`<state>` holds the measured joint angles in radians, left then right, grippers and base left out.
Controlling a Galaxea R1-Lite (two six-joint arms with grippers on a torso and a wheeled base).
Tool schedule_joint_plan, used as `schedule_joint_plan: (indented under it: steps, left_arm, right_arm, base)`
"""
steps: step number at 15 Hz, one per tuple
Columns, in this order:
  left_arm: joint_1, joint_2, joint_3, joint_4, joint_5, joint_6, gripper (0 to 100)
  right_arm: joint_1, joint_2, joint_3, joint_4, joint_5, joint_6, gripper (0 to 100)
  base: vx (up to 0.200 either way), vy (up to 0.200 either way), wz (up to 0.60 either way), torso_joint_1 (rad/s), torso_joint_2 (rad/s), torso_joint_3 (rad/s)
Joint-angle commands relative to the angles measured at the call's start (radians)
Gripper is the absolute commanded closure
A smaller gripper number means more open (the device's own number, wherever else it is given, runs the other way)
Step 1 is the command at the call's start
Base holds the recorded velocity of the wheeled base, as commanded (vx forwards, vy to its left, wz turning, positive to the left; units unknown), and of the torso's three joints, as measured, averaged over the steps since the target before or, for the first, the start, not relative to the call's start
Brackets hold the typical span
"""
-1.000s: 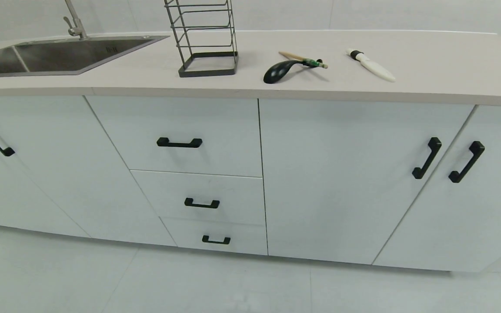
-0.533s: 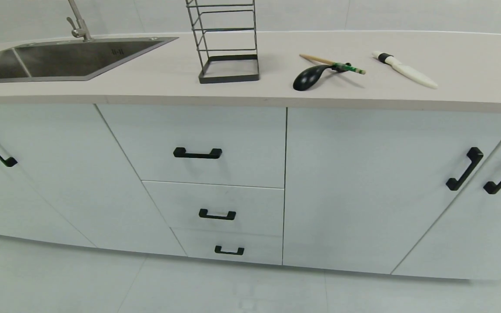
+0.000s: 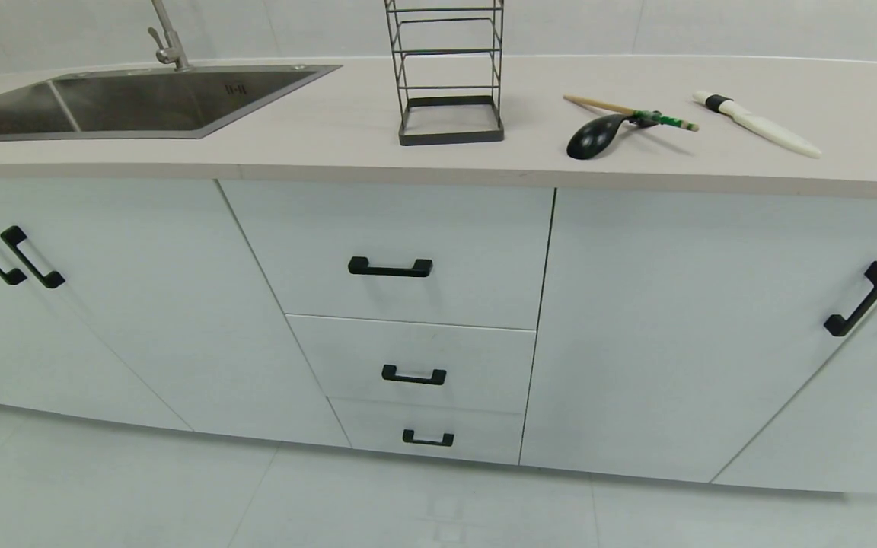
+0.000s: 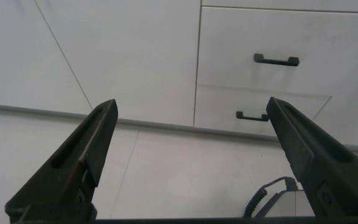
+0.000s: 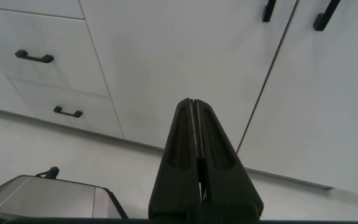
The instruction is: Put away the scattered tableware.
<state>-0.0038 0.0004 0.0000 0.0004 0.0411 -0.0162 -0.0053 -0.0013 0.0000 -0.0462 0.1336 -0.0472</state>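
On the countertop [image 3: 332, 152] lie a black spoon [image 3: 594, 137], a wooden chopstick with a green patterned end [image 3: 633, 113] resting across the spoon's handle, and a white knife with a black band [image 3: 758, 124] farther right. A black wire rack [image 3: 450, 84] stands left of them. My left gripper [image 4: 191, 112] is open, low in front of the cabinet, with the lower drawers [image 4: 272, 62] beyond it. My right gripper [image 5: 194, 112] is shut with nothing in it, low before the cabinet doors [image 5: 185, 56].
A steel sink [image 3: 134, 99] with a tap [image 3: 168, 38] sits at the counter's left. Below are three drawers with black handles [image 3: 390, 267] and cabinet doors with black handles [image 3: 857, 298] either side. Pale floor tiles [image 3: 180, 495] stretch in front.
The head view has shifted, so everything sits further right in the picture now; the tableware keeps its arrangement on the counter.
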Motion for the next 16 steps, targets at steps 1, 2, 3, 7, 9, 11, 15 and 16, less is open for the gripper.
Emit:
schedule_joint_plan:
  steps: [1, 2, 3, 7, 9, 11, 15, 16]
  left_arm:
    - [0.001, 0.0, 0.0, 0.0, 0.0, -0.001, 0]
    - [0.001, 0.0, 0.0, 0.0, 0.0, -0.001, 0]
    - [0.001, 0.0, 0.0, 0.0, 0.0, -0.002, 0]
    - [0.001, 0.0, 0.0, 0.0, 0.0, -0.004, 0]
    - [0.001, 0.0, 0.0, -0.002, 0.0, -0.019, 0]
    - [0.001, 0.0, 0.0, -0.002, 0.0, -0.022, 0]
    - [0.001, 0.0, 0.0, -0.002, 0.0, -0.021, 0]
    - [0.001, 0.0, 0.0, -0.01, -0.033, 0.015, 0]
  right_arm:
    - [-0.001, 0.001, 0.0, 0.0, 0.0, 0.0, 100]
    - [-0.001, 0.001, 0.0, 0.0, 0.0, 0.0, 100]
    - [-0.001, 0.001, 0.0, 0.0, 0.0, 0.0, 100]
    - [-0.001, 0.001, 0.0, 0.0, 0.0, 0.0, 100]
    - [-0.001, 0.001, 0.0, 0.0, 0.0, -0.002, 100]
    - [0.001, 0.001, 0.0, 0.0, 0.0, -0.002, 100]
    - [-0.001, 0.001, 0.0, -0.001, -0.002, 0.0, 100]
    - [-0.001, 0.001, 0.0, -0.001, 0.0, -0.002, 100]
  base:
    - [0.0, -0.2, 0.0, 0.002, 0.0, 0.002]
    - [0.0, -0.2, 0.0, 0.002, 0.0, 0.002]
    - [0.0, -0.2, 0.0, 0.002, 0.02, -0.002]
    - [0.0, -0.1, 0.0, 0.0, 0.0, 0.002]
    - [0.0, 0.0, 0.0, 0.0, 0.0, 0.0]
    - [0.0, 0.0, 0.0, 0.0, 0.0, 0.0]
    - [0.0, 0.0, 0.0, 0.0, 0.0, 0.0]
    - [0.0, 0.0, 0.0, 0.0, 0.0, 0.0]
